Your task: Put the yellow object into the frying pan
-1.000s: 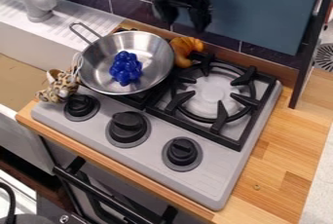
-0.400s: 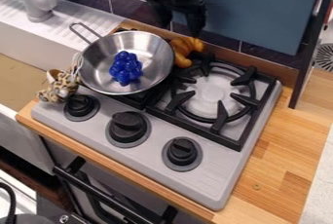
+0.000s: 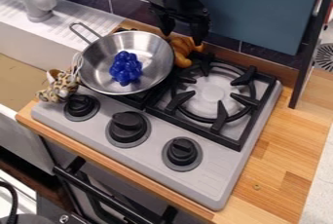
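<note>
- Behind the frying pan's (image 3: 148, 83) far right edge, between the pan and the burner grate (image 3: 222, 121), lies the yellow-orange object (image 3: 183, 61); whether it touches the rim cannot be told.
- Over it hangs the black gripper (image 3: 182, 37), its jaws spread apart with nothing pinched, one on either side of the object as seen from the camera.
- As for what is done: the jaws are open and lined up roughly over the target, which looks like the end of the approach. The grasp itself is not made.
- Inside the pan sits only a blue bunch-shaped thing (image 3: 125, 67), so the task's goal is unmet.
- Left to do, by my reading: lower a little, close on the object, lift it clear of the rim, carry it the short way over the pan and release it beside the blue thing.
</note>
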